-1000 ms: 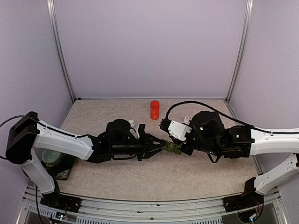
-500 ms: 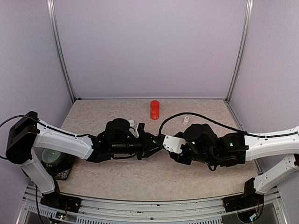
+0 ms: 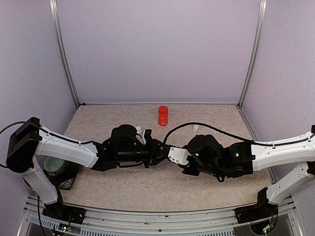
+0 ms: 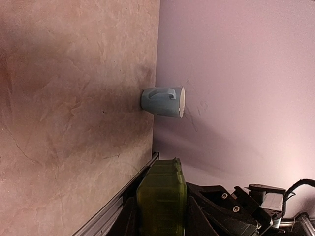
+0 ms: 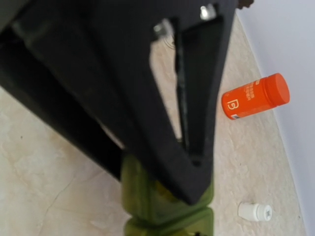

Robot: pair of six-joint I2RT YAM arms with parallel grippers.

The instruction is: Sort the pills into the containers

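The containers point(image 4: 162, 196), a dark green strip, stick out from between the fingers of my left gripper point(image 4: 161, 209), which is shut on one end. The right wrist view shows the same green containers point(image 5: 167, 209) close up, half covered by the black fingers point(image 5: 147, 98) of the left gripper. From above, my left gripper point(image 3: 158, 149) and my right gripper point(image 3: 170, 153) meet at mid-table. The right wrist hides the strip there and hides the right jaws, so I cannot see how they stand. No pills are in view.
An orange bottle point(image 3: 163, 115) point(image 5: 256, 96) stands near the back wall, and a small white cap point(image 3: 196, 127) point(image 5: 255, 212) sits to its right. A pale blue mug point(image 4: 162, 102) rests against the wall. A dark stand point(image 3: 61, 177) is at the left edge.
My right arm has come down a little at the left gripper and now covers the green strip in the top view. The left arm has stayed put.
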